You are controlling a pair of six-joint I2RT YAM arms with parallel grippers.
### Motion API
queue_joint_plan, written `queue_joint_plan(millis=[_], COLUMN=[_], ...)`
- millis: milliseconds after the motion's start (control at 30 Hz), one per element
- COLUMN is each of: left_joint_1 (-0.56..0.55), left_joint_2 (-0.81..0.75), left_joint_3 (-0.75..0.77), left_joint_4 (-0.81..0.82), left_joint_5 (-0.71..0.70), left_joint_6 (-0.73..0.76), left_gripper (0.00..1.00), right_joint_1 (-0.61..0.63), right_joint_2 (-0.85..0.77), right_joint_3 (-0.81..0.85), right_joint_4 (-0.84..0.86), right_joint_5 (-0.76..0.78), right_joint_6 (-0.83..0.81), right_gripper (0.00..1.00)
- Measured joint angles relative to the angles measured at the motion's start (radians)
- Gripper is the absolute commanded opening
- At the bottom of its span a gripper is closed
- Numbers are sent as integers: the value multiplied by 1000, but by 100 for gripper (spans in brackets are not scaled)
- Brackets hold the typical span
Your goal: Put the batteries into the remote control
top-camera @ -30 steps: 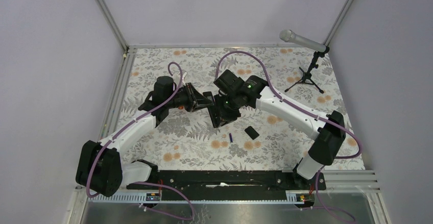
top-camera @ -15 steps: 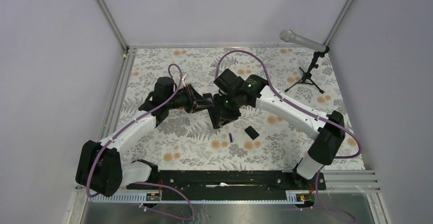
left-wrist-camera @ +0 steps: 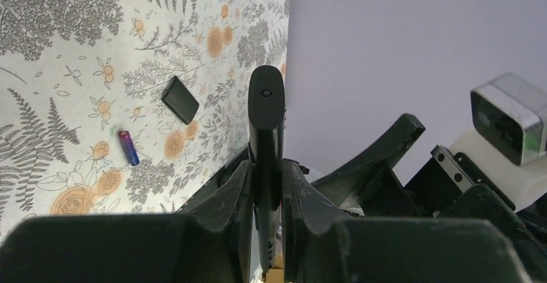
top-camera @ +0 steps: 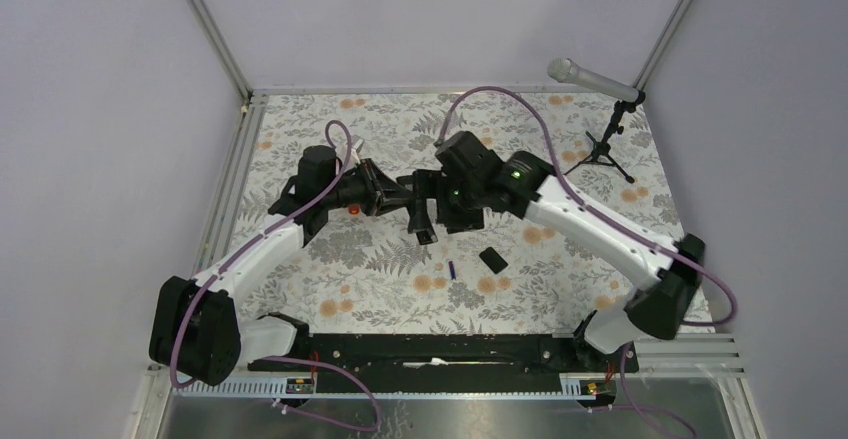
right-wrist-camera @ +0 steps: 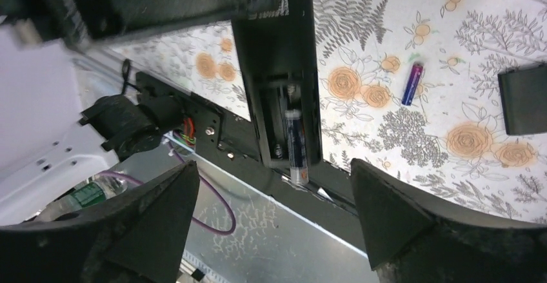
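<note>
While pinching remote control (left-wrist-camera: 266,115) edge-on with left gripper (left-wrist-camera: 266,173), presents open bay (right-wrist-camera: 278,112) to right gripper (right-wrist-camera: 271,170), spread wide above; dark battery (right-wrist-camera: 295,144) in bay; purplish battery (right-wrist-camera: 413,83) loose on mat (top-camera: 380,269), right-arm side, roughly parallel to remote control.

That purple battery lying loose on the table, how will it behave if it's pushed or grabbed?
The battery is a thin cylinder lying on its side on the table, so a sideways push would probably roll it. Its smooth casing looks slippery, so it may squirt from the jaws. It seems rigid and light.
</note>
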State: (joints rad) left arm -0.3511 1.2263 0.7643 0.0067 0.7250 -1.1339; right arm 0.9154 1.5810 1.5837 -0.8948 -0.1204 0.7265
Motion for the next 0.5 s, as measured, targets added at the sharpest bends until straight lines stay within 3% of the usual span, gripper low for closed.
queue_joint_plan(millis=[300,500], left_joint_1=[34,41], left_joint_2=[0,0], left_joint_3=[15,21], left_joint_4=[98,188], left_joint_5=[33,31], left_joint_6=[-166,-327], left_gripper=[0,0], right_joint_1=[0,0], right_joint_2=[-426,-481], right_joint_3=[-351,-523], right_joint_4=[356,547], right_joint_5=[60,95], right_joint_6=[197,326], right_gripper=[100,100])
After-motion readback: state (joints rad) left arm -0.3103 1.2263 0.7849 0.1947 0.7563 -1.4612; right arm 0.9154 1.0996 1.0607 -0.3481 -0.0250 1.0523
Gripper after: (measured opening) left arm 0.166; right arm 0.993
